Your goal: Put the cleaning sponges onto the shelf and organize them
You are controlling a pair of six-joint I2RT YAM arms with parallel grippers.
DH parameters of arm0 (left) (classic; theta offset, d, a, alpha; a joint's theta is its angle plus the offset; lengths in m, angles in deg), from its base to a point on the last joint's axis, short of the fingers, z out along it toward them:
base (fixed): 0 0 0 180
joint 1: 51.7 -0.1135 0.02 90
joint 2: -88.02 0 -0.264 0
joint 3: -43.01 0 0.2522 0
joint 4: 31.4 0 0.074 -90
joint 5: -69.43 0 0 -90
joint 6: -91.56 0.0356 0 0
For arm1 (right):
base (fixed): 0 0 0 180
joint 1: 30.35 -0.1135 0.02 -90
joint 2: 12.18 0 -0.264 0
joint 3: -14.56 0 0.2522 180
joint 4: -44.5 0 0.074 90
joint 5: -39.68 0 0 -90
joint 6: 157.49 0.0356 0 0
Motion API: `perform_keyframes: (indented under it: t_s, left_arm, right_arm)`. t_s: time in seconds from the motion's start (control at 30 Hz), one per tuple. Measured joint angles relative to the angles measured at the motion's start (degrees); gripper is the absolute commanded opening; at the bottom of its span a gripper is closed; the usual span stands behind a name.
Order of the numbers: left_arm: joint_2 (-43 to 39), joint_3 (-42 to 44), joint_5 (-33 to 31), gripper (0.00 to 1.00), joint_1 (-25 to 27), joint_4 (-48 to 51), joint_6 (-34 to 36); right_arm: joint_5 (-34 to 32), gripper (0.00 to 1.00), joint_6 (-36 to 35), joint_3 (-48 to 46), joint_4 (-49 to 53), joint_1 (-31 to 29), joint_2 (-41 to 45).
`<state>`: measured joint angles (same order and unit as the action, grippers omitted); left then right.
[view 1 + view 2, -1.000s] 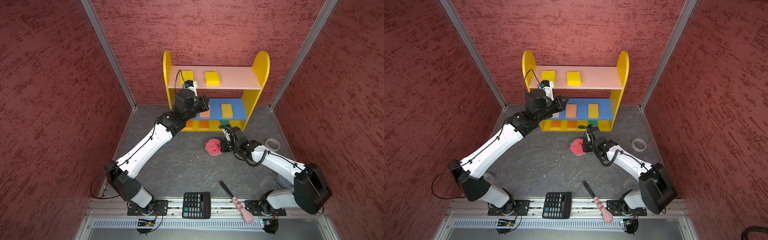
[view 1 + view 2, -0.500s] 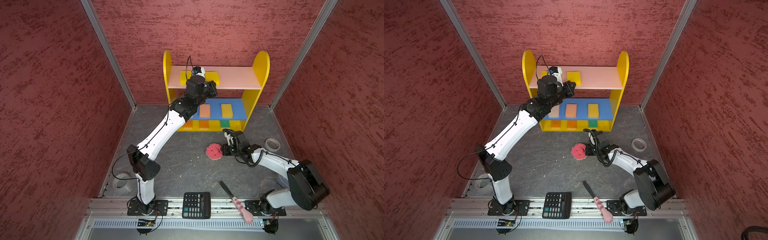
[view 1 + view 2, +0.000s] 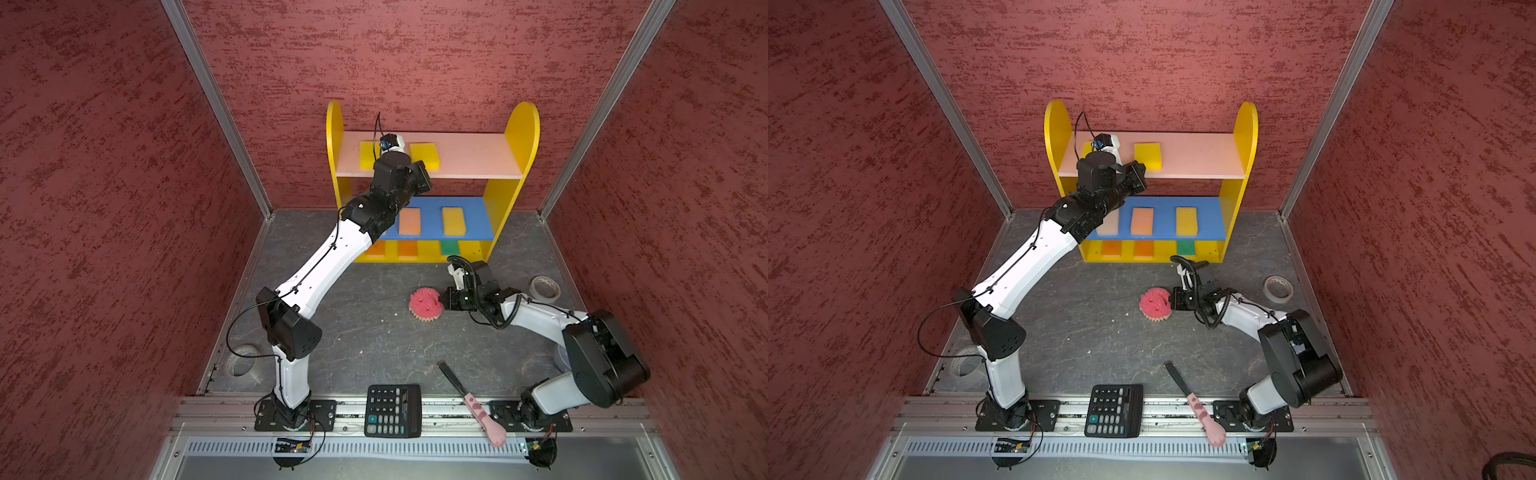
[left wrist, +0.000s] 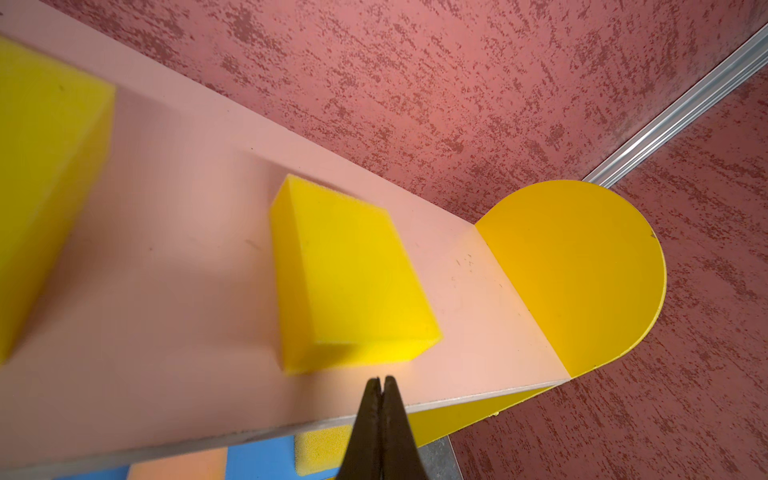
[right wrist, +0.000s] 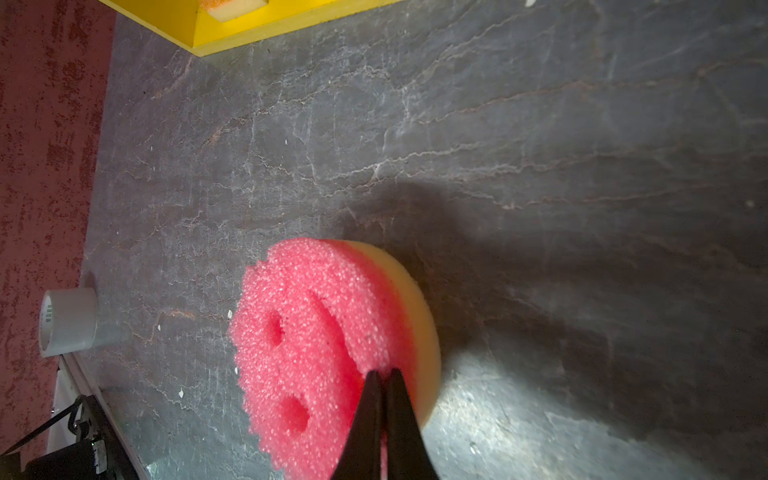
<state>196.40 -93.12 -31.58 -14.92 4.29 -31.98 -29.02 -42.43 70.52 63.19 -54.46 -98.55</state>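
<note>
Currently the right tool [image 5: 384,374] pinches the pink sponge [image 5: 316,353], while the left tool [image 4: 381,380], clenched empty, sits beside a yellow sponge [image 4: 349,274] on the shelf [image 4: 582,270].

— A home, or a shop?
— Neither. It's a robot test cell in a lab: red textured panels [image 3: 124,166] close in three sides, joined by aluminium posts [image 3: 218,108].
— Anything else?
— A left arm [image 3: 328,266] and a right arm [image 3: 540,316] are bolted to a metal rail [image 3: 216,411] fronting a dark stone-look worktop [image 3: 374,340].

Block sponges [image 3: 1147,156] line shelf [image 3: 1246,124], round pink sponge [image 3: 1154,305] outside it
</note>
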Motion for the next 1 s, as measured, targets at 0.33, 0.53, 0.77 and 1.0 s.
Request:
perform_keyframes:
  t_s: [0.33,0.53,0.77,1.0]
  left_arm:
    - [0.07,0.0,-1.09,0.0,-0.24,-0.04,-0.02]
    - [0.07,0.0,-1.49,0.0,-0.37,-0.04,-0.02]
    - [0.07,0.0,-2.51,0.0,-0.72,-0.04,-0.02]
    - [0.11,-0.07,-2.99,0.0,-1.01,-0.04,-0.02]
  right_arm:
    - [1.05,0.0,0.22,-0.04,-0.7,0.68,-0.02]
    - [1.55,0.0,0.48,-0.26,-0.9,0.76,-0.02]
    - [1.84,0.0,0.48,-0.33,-0.87,0.98,-0.13]
    - [2.1,0.0,0.61,-0.37,-0.9,1.09,-0.28]
